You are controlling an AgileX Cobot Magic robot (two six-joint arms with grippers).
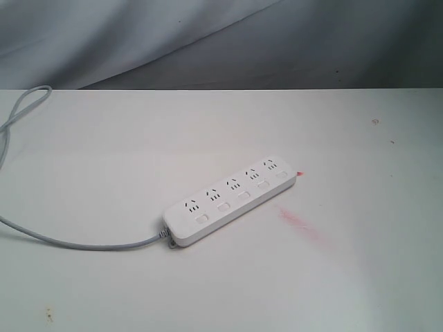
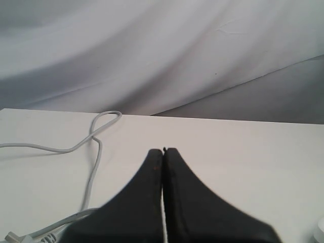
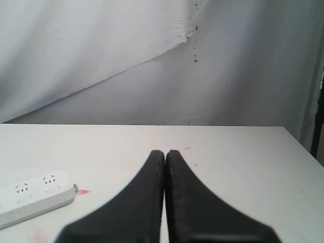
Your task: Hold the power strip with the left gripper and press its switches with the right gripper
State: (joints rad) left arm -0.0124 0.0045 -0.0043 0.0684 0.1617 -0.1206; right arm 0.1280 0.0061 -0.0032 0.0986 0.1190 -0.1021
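Note:
The white power strip [image 1: 232,200] lies diagonally on the white table [image 1: 104,159], with five switches along its near side. Its grey cord [image 1: 76,242] leaves the near-left end and loops off to the far left. No arm shows in the exterior view. In the left wrist view my left gripper [image 2: 163,151] is shut with nothing between its fingers, above bare table, with the cord [image 2: 93,152] beside it. In the right wrist view my right gripper [image 3: 165,152] is also shut and empty, and one end of the power strip [image 3: 33,195] lies off to its side.
A grey-white cloth backdrop [image 1: 221,41] hangs behind the table's far edge. A red smear [image 1: 299,223] marks the table near the strip's far end. Small specks dot the surface.

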